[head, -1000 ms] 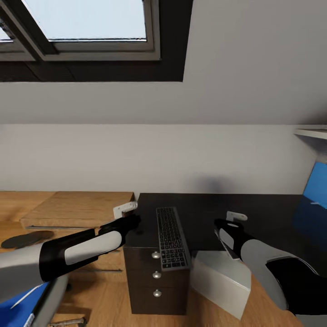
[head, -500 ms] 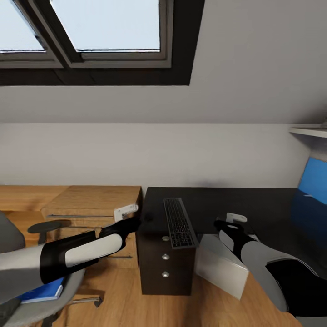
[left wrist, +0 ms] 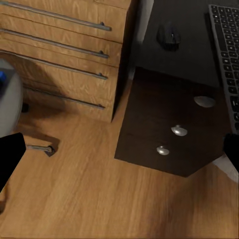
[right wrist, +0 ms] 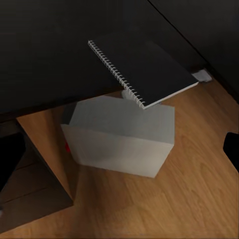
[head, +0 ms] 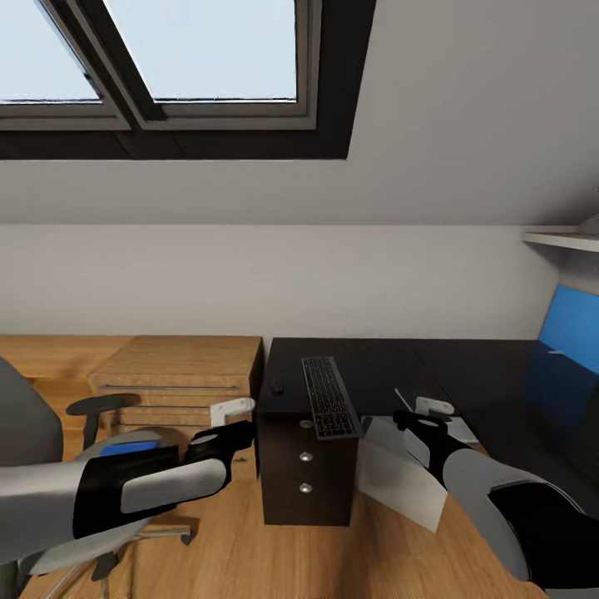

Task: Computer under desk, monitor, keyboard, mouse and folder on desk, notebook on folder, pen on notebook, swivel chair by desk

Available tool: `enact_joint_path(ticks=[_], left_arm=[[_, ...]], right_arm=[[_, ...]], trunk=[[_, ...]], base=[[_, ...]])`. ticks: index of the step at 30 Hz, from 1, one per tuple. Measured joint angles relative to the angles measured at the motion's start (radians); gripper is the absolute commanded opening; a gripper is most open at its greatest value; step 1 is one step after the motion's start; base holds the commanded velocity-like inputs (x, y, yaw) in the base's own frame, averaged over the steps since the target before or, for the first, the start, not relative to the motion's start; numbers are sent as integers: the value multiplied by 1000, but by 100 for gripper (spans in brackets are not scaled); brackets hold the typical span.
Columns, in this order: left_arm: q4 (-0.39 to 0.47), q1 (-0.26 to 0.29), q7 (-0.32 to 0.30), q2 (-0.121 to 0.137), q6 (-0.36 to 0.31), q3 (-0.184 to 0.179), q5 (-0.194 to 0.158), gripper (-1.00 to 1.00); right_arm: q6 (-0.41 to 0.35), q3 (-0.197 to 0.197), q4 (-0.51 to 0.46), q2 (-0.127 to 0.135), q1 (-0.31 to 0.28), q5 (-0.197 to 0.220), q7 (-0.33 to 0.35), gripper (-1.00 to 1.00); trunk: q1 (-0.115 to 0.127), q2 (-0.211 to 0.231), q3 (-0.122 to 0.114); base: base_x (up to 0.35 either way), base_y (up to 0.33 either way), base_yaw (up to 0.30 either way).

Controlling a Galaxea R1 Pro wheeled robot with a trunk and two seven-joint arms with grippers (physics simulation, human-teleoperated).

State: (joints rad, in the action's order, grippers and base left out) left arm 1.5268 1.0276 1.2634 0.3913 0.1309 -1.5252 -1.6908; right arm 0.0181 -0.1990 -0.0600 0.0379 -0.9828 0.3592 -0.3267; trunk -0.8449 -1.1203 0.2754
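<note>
The folder (head: 131, 448) lies on the chair (head: 33, 433), just behind and beside the left gripper (head: 233, 418), the nearer one. Its jaws look spread and empty. The right gripper (head: 424, 411) probably is too, though I cannot tell.

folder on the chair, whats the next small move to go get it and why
Probably turn the base a little further left and lower the left gripper toward the swivel chair. The blue folder lies on its seat, partly behind that arm; the keyboard and mouse already sit on the desk.

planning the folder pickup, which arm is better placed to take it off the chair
Left, probably. The left gripper hangs open just past the swivel chair holding the folder; the right gripper is just in front of the desk.
</note>
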Motion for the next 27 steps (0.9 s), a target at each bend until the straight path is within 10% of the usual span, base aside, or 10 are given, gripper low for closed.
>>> enact_joint_path(ticks=[17, 27], left_arm=[[-156, 0, -12, -26, 95, -168, -49, 100], [-413, 0, -200, -127, 98, -349, -267, 100]], right_arm=[[33, -1, 1, 3, 79, -7, -3, 100], [98, -1, 7, 2, 193, -9, -3, 100]], trunk=[[61, 112, -50], [100, 182, -81]], base=[[0, 0, 0], [0, 0, 0]])
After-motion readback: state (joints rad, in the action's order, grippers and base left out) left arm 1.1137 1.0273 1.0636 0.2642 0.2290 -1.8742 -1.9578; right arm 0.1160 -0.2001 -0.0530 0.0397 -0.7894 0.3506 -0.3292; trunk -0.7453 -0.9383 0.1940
